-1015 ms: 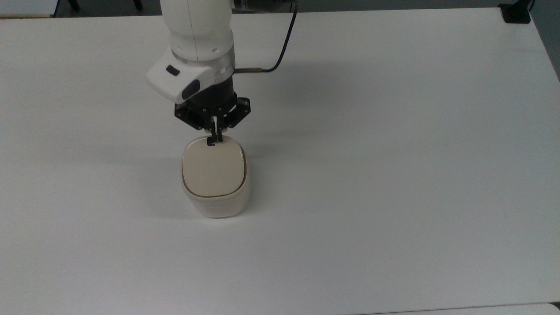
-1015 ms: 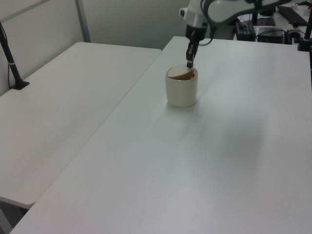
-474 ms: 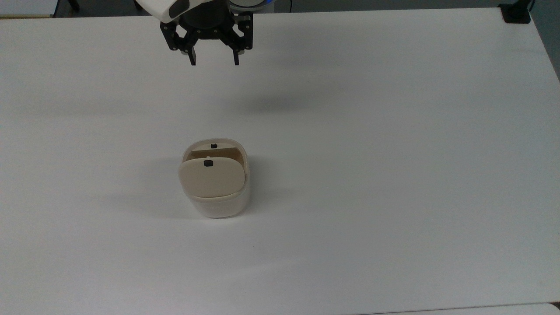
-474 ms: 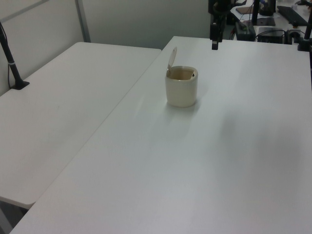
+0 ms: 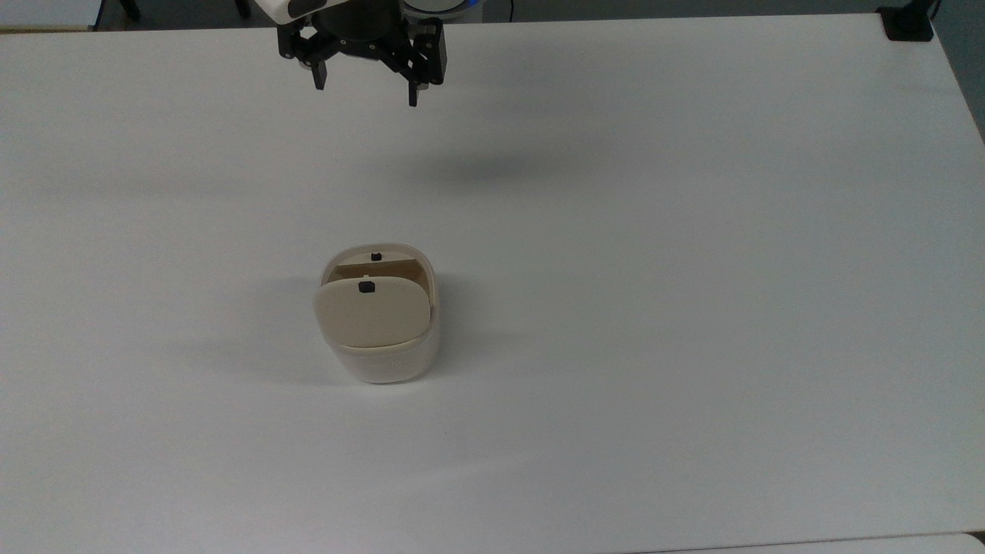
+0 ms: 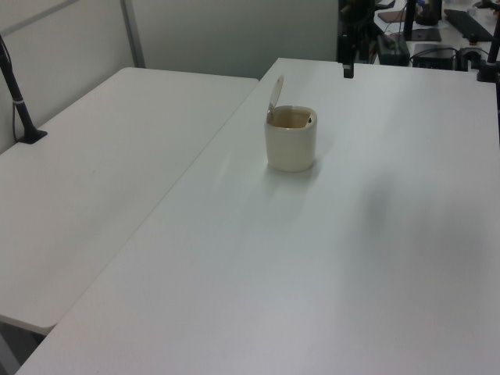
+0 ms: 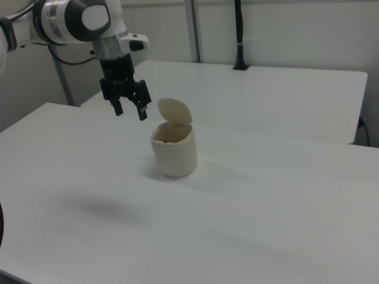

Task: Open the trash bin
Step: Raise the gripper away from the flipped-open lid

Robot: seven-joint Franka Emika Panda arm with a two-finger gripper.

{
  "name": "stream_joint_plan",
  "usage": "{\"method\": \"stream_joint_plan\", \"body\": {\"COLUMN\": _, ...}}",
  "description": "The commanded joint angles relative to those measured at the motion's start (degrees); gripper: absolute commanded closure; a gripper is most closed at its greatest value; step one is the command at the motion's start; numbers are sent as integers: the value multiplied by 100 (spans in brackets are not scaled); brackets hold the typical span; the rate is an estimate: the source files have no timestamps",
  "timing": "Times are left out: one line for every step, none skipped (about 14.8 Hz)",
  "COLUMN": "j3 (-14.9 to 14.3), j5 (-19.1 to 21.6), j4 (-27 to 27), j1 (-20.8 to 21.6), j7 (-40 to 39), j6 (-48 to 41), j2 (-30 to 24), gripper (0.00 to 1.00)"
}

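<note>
The cream-white trash bin (image 5: 381,350) (image 6: 291,144) (image 7: 174,154) stands on the white table with its beige lid (image 5: 372,313) (image 6: 276,88) (image 7: 174,112) swung up, nearly upright, so the brown inside shows. A small black button (image 5: 365,287) sits on the lid and a black catch (image 5: 376,255) on the far rim. My gripper (image 5: 367,88) (image 7: 130,110) hangs open and empty above the table, well away from the bin, toward the top view's upper edge and the right view's left.
The white table (image 5: 692,269) spreads wide around the bin. A second white table (image 6: 101,172) adjoins it in the left view's left, with a black post (image 6: 19,101) on it. A black clamp (image 5: 908,23) sits at the top view's upper right corner.
A second ago my shut gripper pressed on the bin's far edge with the lid slightly raised. The lid has sprung up, and the gripper has risen away and opened, then shifted slightly.
</note>
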Motion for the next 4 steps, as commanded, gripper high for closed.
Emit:
{"method": "stream_joint_plan", "body": {"j3": -46, "j5": -39, "j4": -158, "j1": 65, "j7": 145, "j6": -107, "j2": -186, "gripper": 0}}
{"method": "stream_joint_plan", "body": {"j3": -63, "j5": -30, "j4": -149, "j1": 65, "j7": 145, "j6": -107, "j2": -186, "gripper": 0}}
{"method": "stream_joint_plan", "body": {"j3": -72, "j5": -30, "j4": -149, "j1": 65, "j7": 145, "j6": -107, "j2": -186, "gripper": 0}}
{"method": "stream_joint_plan", "body": {"j3": -81, "j5": -30, "j4": -149, "j1": 56, "j7": 145, "j6": -107, "j2": -186, "gripper": 0}}
